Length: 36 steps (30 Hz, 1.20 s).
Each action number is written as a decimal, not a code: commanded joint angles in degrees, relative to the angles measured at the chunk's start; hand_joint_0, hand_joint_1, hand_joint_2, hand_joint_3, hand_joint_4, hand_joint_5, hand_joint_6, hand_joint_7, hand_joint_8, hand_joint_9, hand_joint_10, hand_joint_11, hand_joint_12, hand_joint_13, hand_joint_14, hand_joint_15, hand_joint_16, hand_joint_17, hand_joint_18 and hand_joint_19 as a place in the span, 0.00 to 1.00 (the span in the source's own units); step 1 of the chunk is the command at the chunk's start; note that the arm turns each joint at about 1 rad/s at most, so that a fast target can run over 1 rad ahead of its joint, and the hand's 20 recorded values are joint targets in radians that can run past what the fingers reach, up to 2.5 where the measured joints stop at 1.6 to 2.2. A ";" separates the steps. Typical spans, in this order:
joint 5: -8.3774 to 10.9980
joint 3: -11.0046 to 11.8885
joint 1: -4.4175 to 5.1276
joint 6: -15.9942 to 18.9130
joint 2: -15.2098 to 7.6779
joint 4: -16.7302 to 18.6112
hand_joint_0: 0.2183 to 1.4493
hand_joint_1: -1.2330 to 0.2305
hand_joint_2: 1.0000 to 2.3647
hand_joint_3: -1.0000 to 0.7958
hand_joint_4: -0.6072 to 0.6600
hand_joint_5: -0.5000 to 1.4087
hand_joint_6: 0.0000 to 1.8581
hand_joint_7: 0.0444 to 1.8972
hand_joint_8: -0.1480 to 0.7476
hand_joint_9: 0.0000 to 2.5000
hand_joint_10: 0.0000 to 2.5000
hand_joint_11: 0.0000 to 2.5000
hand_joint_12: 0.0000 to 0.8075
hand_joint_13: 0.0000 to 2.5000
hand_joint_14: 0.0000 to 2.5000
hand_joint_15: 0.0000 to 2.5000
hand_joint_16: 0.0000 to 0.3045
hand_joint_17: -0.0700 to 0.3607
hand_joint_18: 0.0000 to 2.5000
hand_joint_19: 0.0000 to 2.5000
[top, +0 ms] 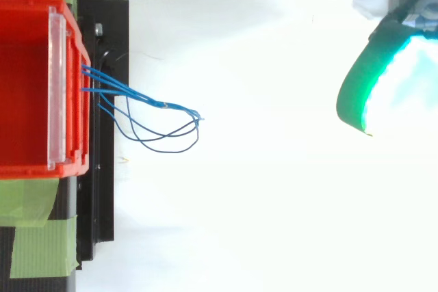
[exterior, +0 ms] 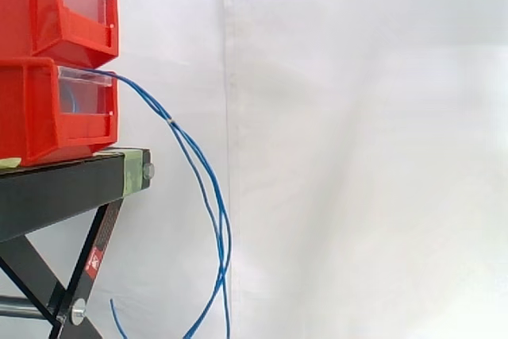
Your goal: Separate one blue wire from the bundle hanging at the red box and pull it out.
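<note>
Several thin blue wires [exterior: 208, 204] leave the front of the lower red bin [exterior: 32, 113] and hang in long loops past the stand's edge to the bottom of the side view. From above, the wires [top: 164, 111] fan out to the right of the red bin [top: 20, 100] and meet in a bunch at their far end. The hand [top: 366, 90] sits high at the upper right of the top view, glowing green, far to the right of the wires and touching none of them.
A second red bin [exterior: 48, 5] is stacked on the lower one. Both rest on a black stand [exterior: 55, 188] with crossed legs. Green tape [top: 34, 237] marks the stand beside the bin. A white curtain [exterior: 357, 156] hangs behind.
</note>
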 commanded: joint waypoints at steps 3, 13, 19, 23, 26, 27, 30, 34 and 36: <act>0.07 0.00 0.30 -3.04 0.00 0.06 0.22 0.48 0.00 0.28 0.60 0.12 0.27 0.32 0.44 0.05 0.00 0.00 0.39 0.00 0.00 0.02 0.20 0.47 0.00 0.03; 0.16 0.00 0.74 -3.21 0.00 0.15 0.22 0.49 0.00 0.28 0.59 0.12 0.27 0.33 0.43 0.03 0.00 0.01 0.38 0.00 0.00 0.03 0.19 0.47 0.00 0.04; 0.77 -0.35 0.91 -8.66 0.00 -0.73 0.22 0.46 0.00 0.28 0.61 0.13 0.27 0.36 0.40 0.00 0.00 0.00 0.37 0.00 0.00 0.03 0.19 0.47 0.00 0.03; 3.49 -5.36 1.35 -22.37 0.00 2.08 0.23 0.45 0.00 0.28 0.62 0.13 0.27 0.37 0.40 0.00 0.00 0.00 0.37 0.00 0.00 0.03 0.19 0.46 0.00 0.03; 4.46 -7.82 1.44 -26.59 0.00 3.23 0.23 0.44 0.00 0.28 0.63 0.13 0.27 0.37 0.40 0.00 0.00 0.00 0.37 0.00 0.00 0.03 0.19 0.46 0.00 0.03; 4.81 -8.88 1.44 -28.79 0.00 3.93 0.24 0.44 0.00 0.28 0.63 0.13 0.27 0.38 0.40 0.00 0.00 0.00 0.37 0.00 0.00 0.03 0.19 0.46 0.00 0.03; 4.99 -10.81 1.53 -33.10 0.00 6.57 0.26 0.44 0.00 0.28 0.64 0.14 0.27 0.38 0.40 0.00 0.00 0.00 0.36 0.00 0.00 0.03 0.19 0.46 0.00 0.03; 6.22 -12.83 1.71 -37.05 0.00 11.58 0.27 0.41 0.00 0.28 0.64 0.14 0.27 0.39 0.39 0.00 0.00 0.00 0.35 0.00 0.00 0.02 0.18 0.45 0.00 0.02; 6.92 -14.15 1.88 -38.46 0.00 14.12 0.28 0.40 0.00 0.28 0.65 0.14 0.27 0.39 0.39 0.00 0.00 0.00 0.36 0.00 0.00 0.03 0.18 0.45 0.00 0.02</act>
